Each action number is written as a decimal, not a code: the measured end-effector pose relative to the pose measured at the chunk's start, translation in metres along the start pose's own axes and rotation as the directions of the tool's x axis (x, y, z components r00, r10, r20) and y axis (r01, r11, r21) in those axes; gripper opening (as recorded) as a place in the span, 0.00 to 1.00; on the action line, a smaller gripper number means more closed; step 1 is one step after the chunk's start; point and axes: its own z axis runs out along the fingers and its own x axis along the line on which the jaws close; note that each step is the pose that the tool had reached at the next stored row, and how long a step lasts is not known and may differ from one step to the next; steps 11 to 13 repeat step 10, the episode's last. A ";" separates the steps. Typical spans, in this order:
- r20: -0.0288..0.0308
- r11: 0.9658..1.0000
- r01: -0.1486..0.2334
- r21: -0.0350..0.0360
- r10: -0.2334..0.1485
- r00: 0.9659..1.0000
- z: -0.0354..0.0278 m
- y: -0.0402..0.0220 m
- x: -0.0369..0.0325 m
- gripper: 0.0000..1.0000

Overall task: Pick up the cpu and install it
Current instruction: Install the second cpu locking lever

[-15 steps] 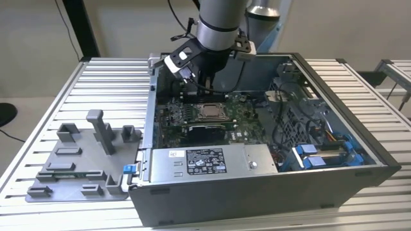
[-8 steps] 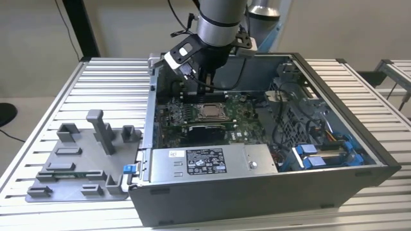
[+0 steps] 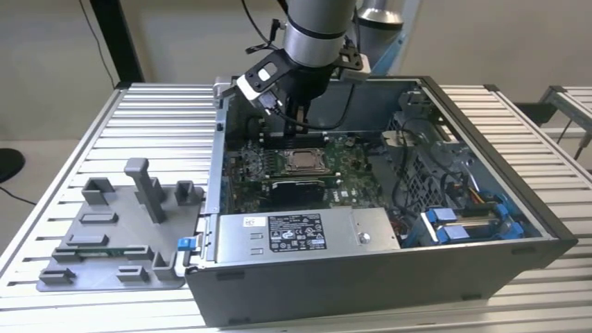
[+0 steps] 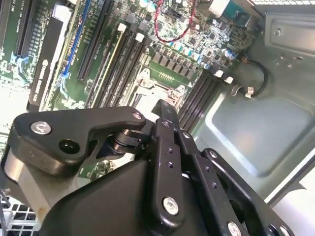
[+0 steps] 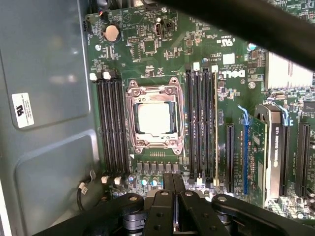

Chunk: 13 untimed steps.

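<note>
Inside the case (image 3: 518,229), the arm (image 3: 319,31) hangs upright over the cpu (image 3: 303,161).

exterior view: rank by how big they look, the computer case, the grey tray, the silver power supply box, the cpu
Largest to smallest in the exterior view:
1. computer case
2. grey tray
3. silver power supply box
4. cpu, seated in the motherboard socket

The cpu lies farther back, but the gap is clear.

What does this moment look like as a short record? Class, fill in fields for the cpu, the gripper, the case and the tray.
cpu: silvery square lying in the motherboard socket, inside its metal frame
gripper: above the open case, over the board at the socket, holding nothing visible
computer case: lying open on the slatted table
grey tray: on the table at the exterior view's left, outside the case
</note>
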 end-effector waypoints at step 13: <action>0.001 1.000 0.006 0.001 -0.006 1.000 0.0000 0.0000 0.0000 0.00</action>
